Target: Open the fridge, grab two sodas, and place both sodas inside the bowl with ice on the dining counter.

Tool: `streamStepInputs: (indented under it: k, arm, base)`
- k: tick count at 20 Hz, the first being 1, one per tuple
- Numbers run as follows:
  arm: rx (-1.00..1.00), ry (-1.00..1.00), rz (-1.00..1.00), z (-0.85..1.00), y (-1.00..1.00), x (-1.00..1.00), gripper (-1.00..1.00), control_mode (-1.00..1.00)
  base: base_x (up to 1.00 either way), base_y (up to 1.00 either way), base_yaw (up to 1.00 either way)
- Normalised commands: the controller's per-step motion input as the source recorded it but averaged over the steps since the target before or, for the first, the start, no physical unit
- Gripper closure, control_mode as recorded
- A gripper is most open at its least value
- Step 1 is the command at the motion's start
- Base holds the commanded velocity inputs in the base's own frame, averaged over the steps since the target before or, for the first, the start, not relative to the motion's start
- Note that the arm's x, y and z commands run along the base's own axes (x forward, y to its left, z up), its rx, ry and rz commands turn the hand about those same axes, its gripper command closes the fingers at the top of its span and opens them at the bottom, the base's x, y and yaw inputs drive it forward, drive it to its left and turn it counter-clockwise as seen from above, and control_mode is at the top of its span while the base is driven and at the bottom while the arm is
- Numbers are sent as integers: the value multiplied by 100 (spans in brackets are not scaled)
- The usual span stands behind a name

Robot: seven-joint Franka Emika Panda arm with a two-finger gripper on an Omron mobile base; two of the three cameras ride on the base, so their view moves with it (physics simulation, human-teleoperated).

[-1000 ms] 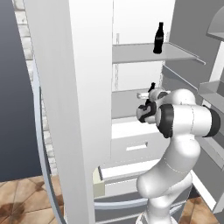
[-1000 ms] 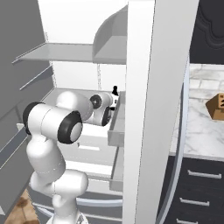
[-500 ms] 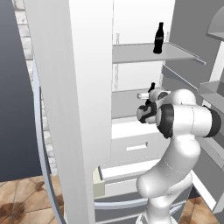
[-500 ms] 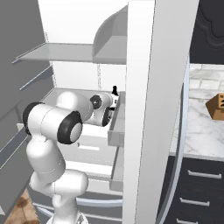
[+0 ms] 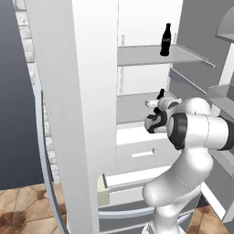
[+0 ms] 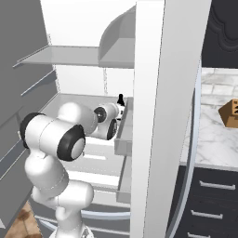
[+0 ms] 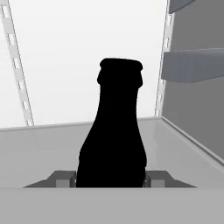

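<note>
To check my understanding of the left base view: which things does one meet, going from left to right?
Open fridge door → tool at the lower soda → upper soda on the shelf → arm's big joint.

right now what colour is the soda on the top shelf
Near-black soda, clearest in the left base view.

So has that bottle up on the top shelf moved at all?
No. The upper bottle stands at the same spot on its grey shelf as before.

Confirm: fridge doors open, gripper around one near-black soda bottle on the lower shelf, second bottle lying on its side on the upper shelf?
Not quite. The second near-black soda bottle stands upright on the upper grey shelf, as the left base view shows. The gripper does flank the lower near-black bottle.
</note>
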Motion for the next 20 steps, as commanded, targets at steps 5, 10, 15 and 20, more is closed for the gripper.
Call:
streamStepInputs:
  k: [5,10,15,20]
  arm:
    - [0,-1,0,17,0,-60,100,-100]
    - [0,2,0,61,0,-44,100,-100]
    - [-4,6,0,52,2,-47,100,-100]
    - [-1,12,0,54,1,-60,100,-100]
  base:
    - [0,0,0]
    - [0,0,0]
    - [0,0,0]
    - [0,0,0]
